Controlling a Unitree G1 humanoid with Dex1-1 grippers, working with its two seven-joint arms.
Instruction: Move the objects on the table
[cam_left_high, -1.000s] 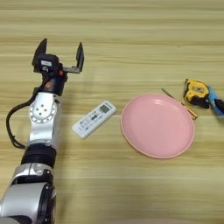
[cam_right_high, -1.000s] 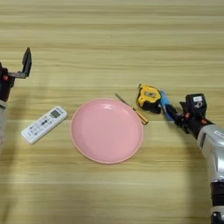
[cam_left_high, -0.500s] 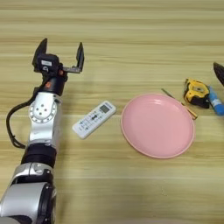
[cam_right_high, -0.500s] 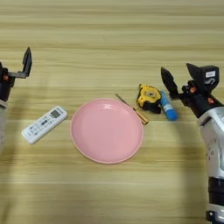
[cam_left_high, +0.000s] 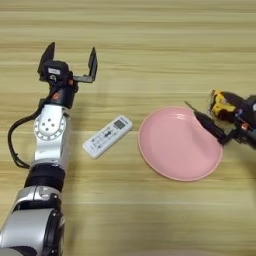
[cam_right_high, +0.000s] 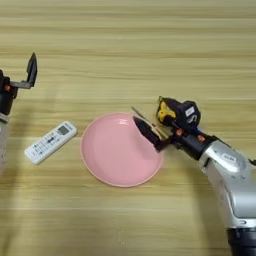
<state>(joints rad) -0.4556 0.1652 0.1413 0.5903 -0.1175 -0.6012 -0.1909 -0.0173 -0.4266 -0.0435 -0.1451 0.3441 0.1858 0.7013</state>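
Right gripper lowered by screwdriver at pink plate right rim, mid-frame.
Jaws spread, nothing held; closing judged next. Left gripper parked upper left, open, empty.

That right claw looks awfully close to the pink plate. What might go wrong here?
The right gripper is open, one finger over the pink plate rim, so it may nudge the plate. The thin screwdriver and tape measure lie right there and could be knocked aside. The left gripper is open, far off.
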